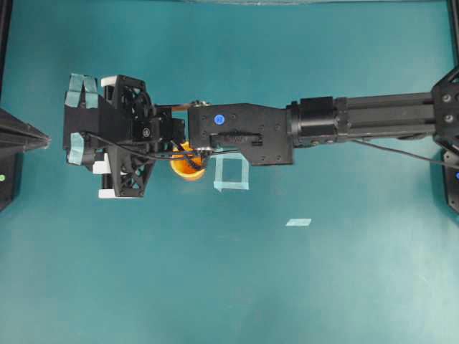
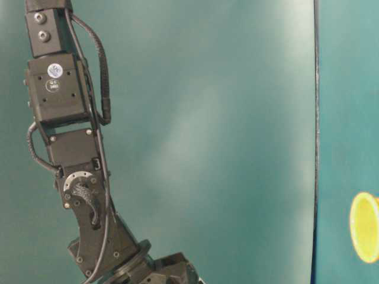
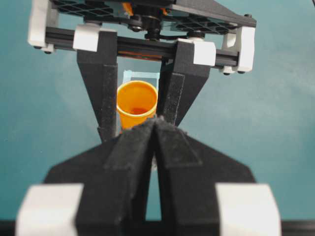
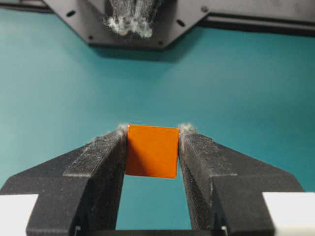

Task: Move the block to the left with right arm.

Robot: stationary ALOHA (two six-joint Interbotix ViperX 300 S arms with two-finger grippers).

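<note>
- Orange was what jumped out in the right wrist view: the small orange cube (image 4: 152, 150) sat squarely between the right gripper's (image 4: 153, 142) black foam-padded fingers (image 4: 101, 157), clamped on two opposite flat faces, with bare teal table (image 4: 59, 83) behind it.
- From overhead you couldn't see the cube at all; the long black right arm (image 1: 251, 132) reached across toward the left side, and its gripper head hid whatever it held. The cube was lifted, not resting on the surface.
- Handling guess: looked light, rigid, flat-sided, so a pinch on parallel faces like this should hold fine. Smooth faces could slip, though the foam pads probably helped.
- No real long axis, it's a cube. The facing side looked square-on to the camera, edges roughly in line with the fingers.
- Left gripper (image 3: 156, 129) had its jaws together, nothing between them, pointed toward a round yellow-orange plastic cup (image 3: 137, 104).
- That cup stood just beside a pale blue tape square outline (image 1: 231, 174), partly under the right arm.
</note>
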